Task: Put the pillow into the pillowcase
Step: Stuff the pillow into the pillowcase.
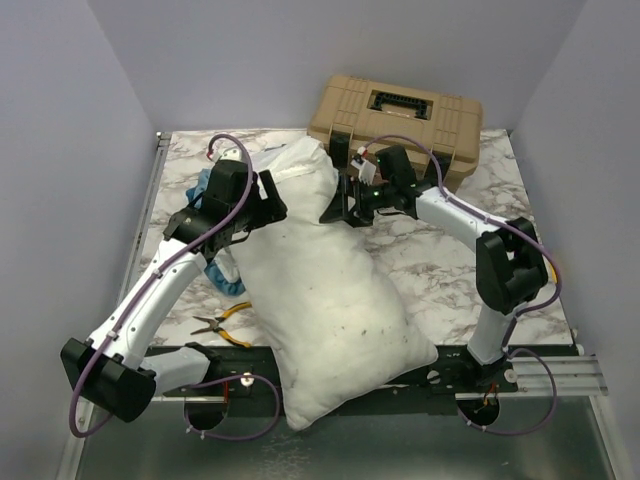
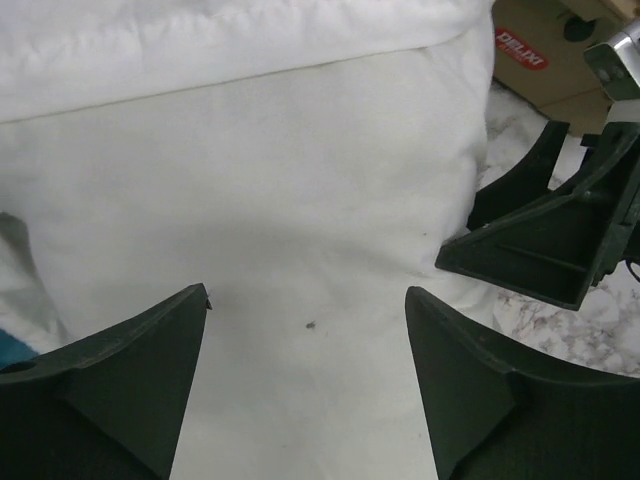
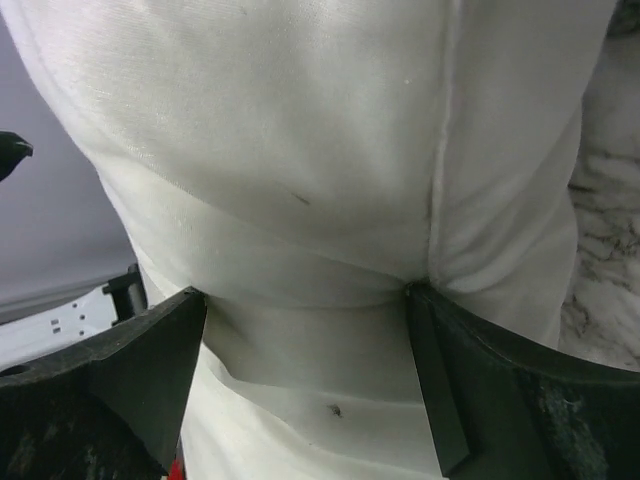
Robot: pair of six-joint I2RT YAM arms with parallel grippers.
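The white pillow (image 1: 330,300) lies diagonally across the table, its far end between my two grippers. My left gripper (image 1: 272,200) is open at the pillow's far left side. In the left wrist view its gripper (image 2: 305,300) hovers just over the white fabric (image 2: 300,180) with the jaws wide apart. My right gripper (image 1: 338,205) is open at the far right side. In the right wrist view its gripper (image 3: 305,295) straddles a fold of the pillow (image 3: 300,150), and the right finger (image 3: 440,380) presses into a crease. Of the pillowcase (image 1: 222,275) blue and white bits show under my left arm, and more white at the pillow's far end.
A tan hard case (image 1: 400,115) stands at the back of the table, just behind my right gripper. Yellow-handled pliers (image 1: 225,325) lie left of the pillow near the front. Grey walls close the sides and back. The pillow's near end overhangs the arm base rail (image 1: 540,365).
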